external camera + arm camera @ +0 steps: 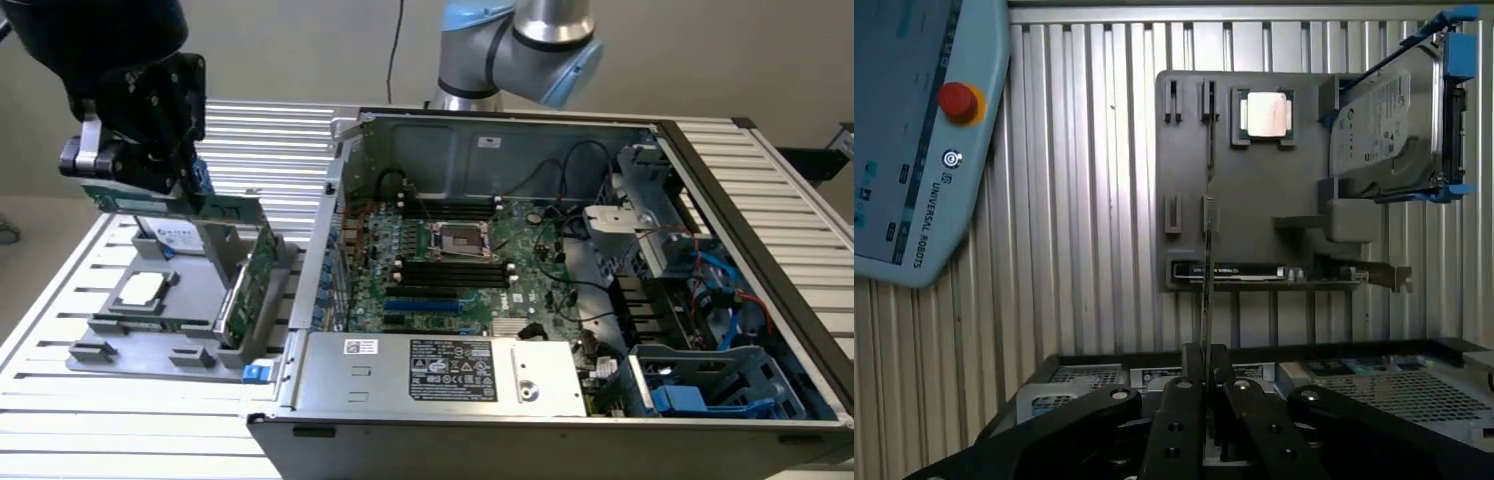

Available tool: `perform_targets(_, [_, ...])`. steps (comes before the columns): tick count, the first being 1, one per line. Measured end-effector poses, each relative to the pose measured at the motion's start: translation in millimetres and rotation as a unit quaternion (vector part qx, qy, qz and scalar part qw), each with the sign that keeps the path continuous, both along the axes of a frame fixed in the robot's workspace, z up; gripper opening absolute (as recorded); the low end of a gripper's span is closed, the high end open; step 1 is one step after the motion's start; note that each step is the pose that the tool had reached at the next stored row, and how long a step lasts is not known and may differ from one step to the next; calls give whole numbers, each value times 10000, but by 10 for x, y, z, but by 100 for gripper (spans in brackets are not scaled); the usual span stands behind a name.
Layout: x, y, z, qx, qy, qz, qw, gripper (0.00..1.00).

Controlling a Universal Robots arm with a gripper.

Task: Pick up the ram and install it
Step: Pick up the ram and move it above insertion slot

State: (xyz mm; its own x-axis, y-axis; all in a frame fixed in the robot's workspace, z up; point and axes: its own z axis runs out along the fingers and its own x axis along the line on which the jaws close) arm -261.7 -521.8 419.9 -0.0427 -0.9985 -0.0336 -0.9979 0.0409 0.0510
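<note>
pickup's basically done, jaws clamped on the ram (187, 207) up over the parts tray (127, 338), but nothing's gone into the motherboard (534, 252) slots yet

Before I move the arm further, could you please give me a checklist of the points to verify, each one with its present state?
1. Claw shut on the ram: ok.
2. Ram out of the grey holder and above it: ok.
3. Ram straight in the claw, seen edge-on in the wrist view: ok.
4. Computer case open on the side facing up: ok.
5. Black memory slots on the board look empty: ok.
6. Cables clear of the way down to the slots: cannot tell.
</note>
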Motion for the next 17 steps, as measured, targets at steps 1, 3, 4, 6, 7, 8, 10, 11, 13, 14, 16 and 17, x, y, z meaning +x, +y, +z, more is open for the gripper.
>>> perform_targets(1, [45,2,45,0,1,1,10000,14])
perform_targets(3, [139,6,138,0,1,0,10000,14])
perform_targets(4, [184,8,184,0,2,0,10000,14])
perform_targets(6, [275,12,275,0,4,0,10000,14])
perform_targets(7, [320,15,318,0,5,0,10000,14])
perform_targets(8, [365,17,362,0,6,0,10000,14])
perform_targets(10, [455,21,443,0,9,0,10000,14])
perform_targets(11, [500,24,476,0,10,0,10000,14])
perform_targets(13, [591,32,508,1,9,0,10000,14])
perform_targets(14, [636,35,513,0,10,0,10000,14])
perform_targets(16, [730,43,513,0,10,0,10000,14])
perform_targets(17, [775,49,514,0,10,0,10000,14])
